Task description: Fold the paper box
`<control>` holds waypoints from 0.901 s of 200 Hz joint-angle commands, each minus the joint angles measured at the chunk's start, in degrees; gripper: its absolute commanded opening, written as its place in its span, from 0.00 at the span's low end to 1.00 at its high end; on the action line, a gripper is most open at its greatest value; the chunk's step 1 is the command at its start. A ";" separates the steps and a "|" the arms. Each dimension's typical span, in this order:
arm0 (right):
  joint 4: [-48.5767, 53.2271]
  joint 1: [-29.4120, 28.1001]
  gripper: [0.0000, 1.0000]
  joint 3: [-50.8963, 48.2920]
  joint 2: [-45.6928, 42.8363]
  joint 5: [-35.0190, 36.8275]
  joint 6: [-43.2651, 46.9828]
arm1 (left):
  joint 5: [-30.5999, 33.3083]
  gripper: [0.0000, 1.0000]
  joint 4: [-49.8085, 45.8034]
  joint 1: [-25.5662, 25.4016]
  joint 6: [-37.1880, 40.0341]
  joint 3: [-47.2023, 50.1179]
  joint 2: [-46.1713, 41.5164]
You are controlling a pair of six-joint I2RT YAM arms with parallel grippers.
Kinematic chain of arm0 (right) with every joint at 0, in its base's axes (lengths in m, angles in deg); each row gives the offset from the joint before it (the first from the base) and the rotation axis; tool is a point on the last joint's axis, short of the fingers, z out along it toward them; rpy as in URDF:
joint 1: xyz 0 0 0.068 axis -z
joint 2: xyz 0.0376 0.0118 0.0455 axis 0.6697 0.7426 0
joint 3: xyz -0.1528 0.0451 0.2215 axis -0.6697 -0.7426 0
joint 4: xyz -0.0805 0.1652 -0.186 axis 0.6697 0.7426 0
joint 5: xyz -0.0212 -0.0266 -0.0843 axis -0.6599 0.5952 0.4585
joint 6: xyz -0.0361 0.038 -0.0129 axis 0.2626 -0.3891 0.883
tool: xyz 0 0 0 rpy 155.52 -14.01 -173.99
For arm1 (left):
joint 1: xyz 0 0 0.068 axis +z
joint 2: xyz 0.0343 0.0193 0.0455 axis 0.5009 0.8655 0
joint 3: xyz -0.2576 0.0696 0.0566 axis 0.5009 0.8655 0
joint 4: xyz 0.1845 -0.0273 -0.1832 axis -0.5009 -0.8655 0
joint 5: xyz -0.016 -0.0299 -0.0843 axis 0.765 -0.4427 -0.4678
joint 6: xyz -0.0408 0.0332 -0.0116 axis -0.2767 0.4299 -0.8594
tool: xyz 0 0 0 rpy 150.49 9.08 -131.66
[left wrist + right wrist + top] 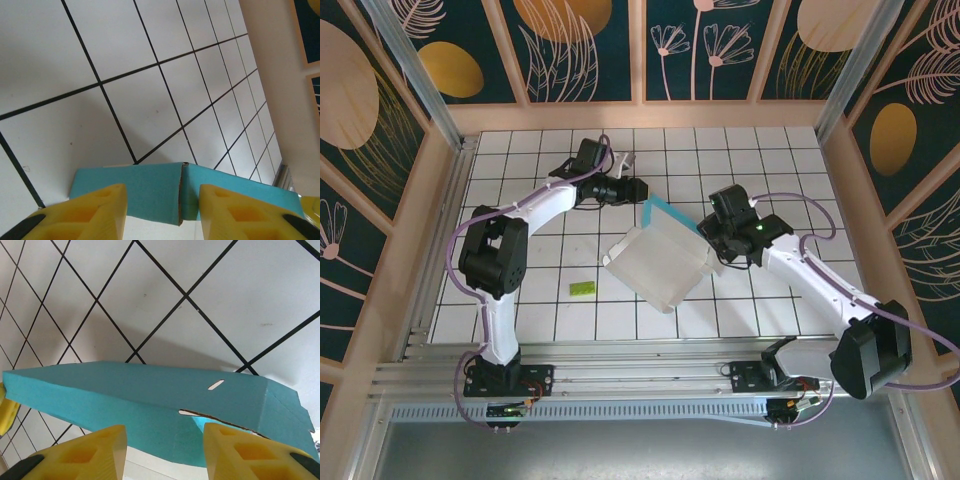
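While the left gripper stands released, its yellow fingers parted, a blue edge of the paper box runs across the gap just past the tips, with a cut seam in the middle. The right gripper is released too, its jaws apart over a long blue panel with a small slot. Whether either gripper touches the card I cannot tell.

From above, the box sits near the middle of the table, askew to the grid, whitish inside with a blue rim on its 1 o'clock side. The left gripper is at its 11 o'clock, the right at its 3 o'clock. A small green piece lies apart at the box's 8 o'clock.

White tiles with black grid lines cover the surface. Pale wooden framing and dark teal walls — gold ovals, pink line-drawn flowers — close it in, and an aluminium rail runs along 6 o'clock.
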 commanded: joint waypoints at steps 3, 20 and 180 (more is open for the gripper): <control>-1.80 0.23 0.44 -1.97 0.02 1.09 -1.47 | -3.06 0.42 2.77 0.01 -2.02 3.22 -1.43; -3.40 0.36 0.42 -2.98 -0.07 1.03 -1.30 | -4.28 0.42 4.46 0.01 -2.60 5.43 -2.48; -10.67 2.37 0.29 -4.56 4.02 6.69 28.04 | 10.40 0.50 22.17 -3.49 -14.33 27.92 -22.75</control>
